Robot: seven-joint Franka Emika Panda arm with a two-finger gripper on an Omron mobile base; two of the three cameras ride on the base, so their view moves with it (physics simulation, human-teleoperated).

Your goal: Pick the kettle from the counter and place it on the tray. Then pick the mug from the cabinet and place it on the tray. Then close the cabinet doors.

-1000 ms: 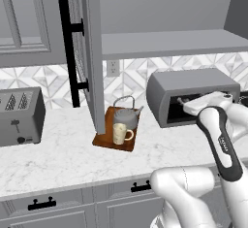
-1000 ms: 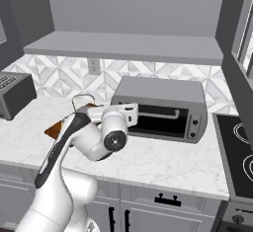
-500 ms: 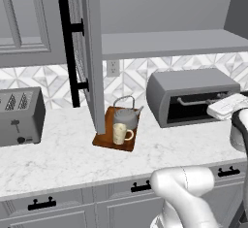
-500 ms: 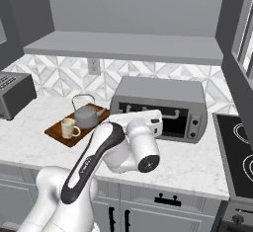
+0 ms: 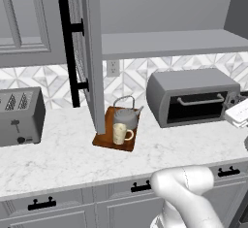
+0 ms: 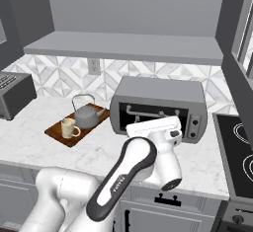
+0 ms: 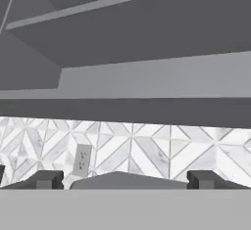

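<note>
Kettle (image 5: 126, 118) and mug (image 5: 120, 133) are both seen resting on the tray (image 5: 103, 141) on the surface (image 5: 58, 156) — only the cabinet doors (image 5: 91, 52) remain. The tool (image 7: 122, 179), held wide and empty, should be brought to the open door's face at two o'clock — then pushed steadily shut.

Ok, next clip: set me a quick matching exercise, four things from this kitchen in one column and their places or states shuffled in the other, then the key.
Things:
1. kettle
2. mug
3. toaster
4. cabinet door

Places or states:
A. swung open, black bar handle showing
B. at the front of the tray, handle to the right in the left base view
C. on the counter, left of the tray
D. at the back of the tray, behind the cream cup

Pairs: 1-D, 2-B, 3-C, 4-A
</note>
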